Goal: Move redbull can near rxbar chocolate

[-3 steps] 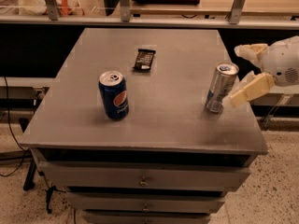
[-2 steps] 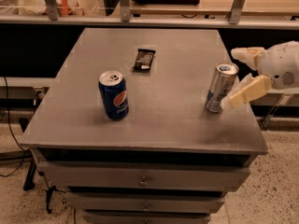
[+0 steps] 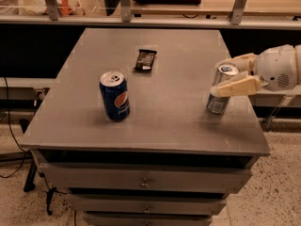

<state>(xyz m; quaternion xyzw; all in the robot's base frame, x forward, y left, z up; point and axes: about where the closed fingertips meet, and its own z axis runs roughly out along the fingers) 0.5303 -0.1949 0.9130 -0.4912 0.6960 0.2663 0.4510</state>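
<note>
Redbull can (image 3: 217, 101) stands upright at the bench (image 3: 164, 126) right edge, top up. Gripper (image 3: 217, 78) jaws are spread wide around it, with rxbar chocolate (image 3: 145, 60) well apart.

Two cans (image 3: 114, 97) (image 3: 217, 102), one bar (image 3: 145, 60) — hand (image 3: 221, 78) at right

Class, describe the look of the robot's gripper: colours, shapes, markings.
The gripper, at the redbull can near the table's edge, has two cream, tapered fingers on a rounded white housing with a small perforated patch. No cables or lettering visible.
</note>
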